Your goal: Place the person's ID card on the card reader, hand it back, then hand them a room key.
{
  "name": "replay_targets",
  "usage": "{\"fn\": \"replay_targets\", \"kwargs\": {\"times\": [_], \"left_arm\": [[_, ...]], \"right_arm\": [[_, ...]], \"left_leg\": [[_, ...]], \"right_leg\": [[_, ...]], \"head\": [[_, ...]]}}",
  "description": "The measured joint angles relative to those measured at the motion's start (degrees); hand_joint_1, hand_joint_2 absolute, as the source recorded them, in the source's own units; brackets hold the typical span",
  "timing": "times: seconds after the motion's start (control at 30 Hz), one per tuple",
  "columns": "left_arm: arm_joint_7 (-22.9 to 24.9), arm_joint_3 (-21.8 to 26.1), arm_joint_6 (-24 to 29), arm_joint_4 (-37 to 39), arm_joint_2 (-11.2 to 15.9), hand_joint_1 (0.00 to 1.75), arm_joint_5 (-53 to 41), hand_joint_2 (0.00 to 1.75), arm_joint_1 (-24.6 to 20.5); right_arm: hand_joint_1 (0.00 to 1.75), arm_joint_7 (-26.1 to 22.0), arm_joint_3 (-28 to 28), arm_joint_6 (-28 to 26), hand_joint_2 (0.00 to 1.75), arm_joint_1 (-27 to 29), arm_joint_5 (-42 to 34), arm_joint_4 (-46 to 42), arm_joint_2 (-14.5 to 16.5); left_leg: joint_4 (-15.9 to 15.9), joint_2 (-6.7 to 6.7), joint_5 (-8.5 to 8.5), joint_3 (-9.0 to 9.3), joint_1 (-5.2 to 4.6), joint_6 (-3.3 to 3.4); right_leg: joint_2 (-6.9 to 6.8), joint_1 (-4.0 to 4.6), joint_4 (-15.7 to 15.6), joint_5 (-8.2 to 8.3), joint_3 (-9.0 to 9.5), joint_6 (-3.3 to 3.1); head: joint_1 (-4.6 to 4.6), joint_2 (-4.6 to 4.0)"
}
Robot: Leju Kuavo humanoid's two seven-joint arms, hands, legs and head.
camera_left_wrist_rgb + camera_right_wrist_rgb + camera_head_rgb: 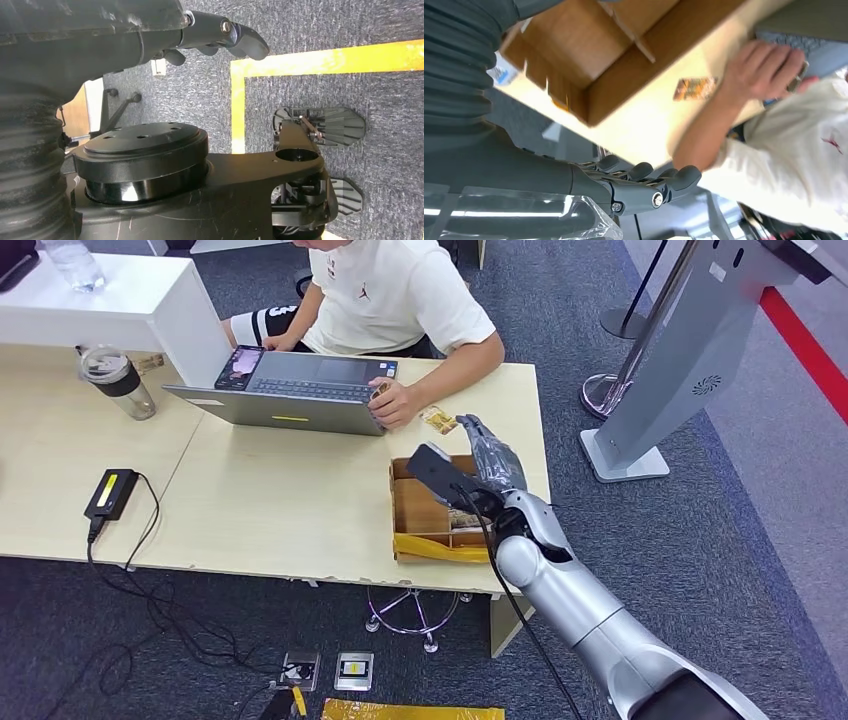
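Right hand fingers apart, holding nothing, raised over the cardboard box on the bench. Card lies on the bench just beside the person's hand. Left hand hangs over the floor, fingers loosely extended, holding nothing.

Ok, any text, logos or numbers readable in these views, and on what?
None reads as words.
Person's white shirt: small chest logo, no letters legible.
Card on the table: printed, too blurred.
Laptop: keys and a sticker, too small.
Black adapter: yellow label, unreadable.
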Motion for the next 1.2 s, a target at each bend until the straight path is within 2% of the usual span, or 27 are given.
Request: {"fn": "replay_targets", "kwargs": {"times": [0.13,0.27,0.33,0.87,1.07,1.2], "left_arm": [[-0.1,0.0,-1.3,0.0,-0.1,0.0,0.1,1.75,-0.1],[-0.3,0.0,-1.2,0.0,-0.3,0.0,0.0,1.75,-0.2],[-0.5,0.0,-0.6,0.0,-0.4,0.0,-0.2,1.75,-0.2],[-2.8,0.0,0.6,0.0,-0.1,0.0,-1.3,1.75,0.8],[-4.8,0.1,-1.3,0.0,0.4,0.0,-1.4,1.75,1.7],[-7.3,0.0,-5.9,-0.1,2.8,0.0,-2.6,1.75,3.0]], "right_arm": [[0.0,-4.2,0.4,-2.8,1.75,-1.1,5.6,0.4,-1.7],[0.0,-11.7,0.5,-3.9,1.75,-4.9,4.1,4.8,-3.0],[0.0,-13.3,0.6,-4.6,1.75,-6.9,3.9,7.9,-3.5],[0.0,-11.1,2.0,-5.1,1.75,-8.9,3.5,17.1,-4.6],[0.0,-9.9,2.3,-5.5,1.75,-8.7,3.1,18.2,-6.0],[0.0,-8.1,2.2,-5.7,1.75,-7.5,2.2,17.8,-7.2]], "left_leg": [[0.0,0.01,0.0,-0.01,0.0,0.0],[0.0,0.0,0.0,-0.01,-0.01,0.0],[0.0,-0.04,0.01,-0.01,-0.01,0.01],[0.0,-0.02,0.0,-0.02,-0.01,0.0],[0.0,-0.02,-0.01,-0.01,-0.01,0.0],[0.0,-0.02,-0.01,-0.01,0.02,0.01]], "right_leg": [[0.0,-0.01,0.0,0.0,-0.01,0.0],[-0.04,-0.01,0.0,0.01,0.0,0.0],[-0.06,-0.01,0.0,0.01,0.02,0.0],[-0.03,-0.01,0.0,0.0,0.0,0.0],[-0.02,-0.01,0.0,0.0,0.0,0.0],[-0.02,0.02,0.0,0.0,0.0,0.0]], "head": [[0.01,0.0],[0.01,0.0],[0.02,0.0],[0.01,0.0],[0.01,0.0],[0.01,0.0]]}}
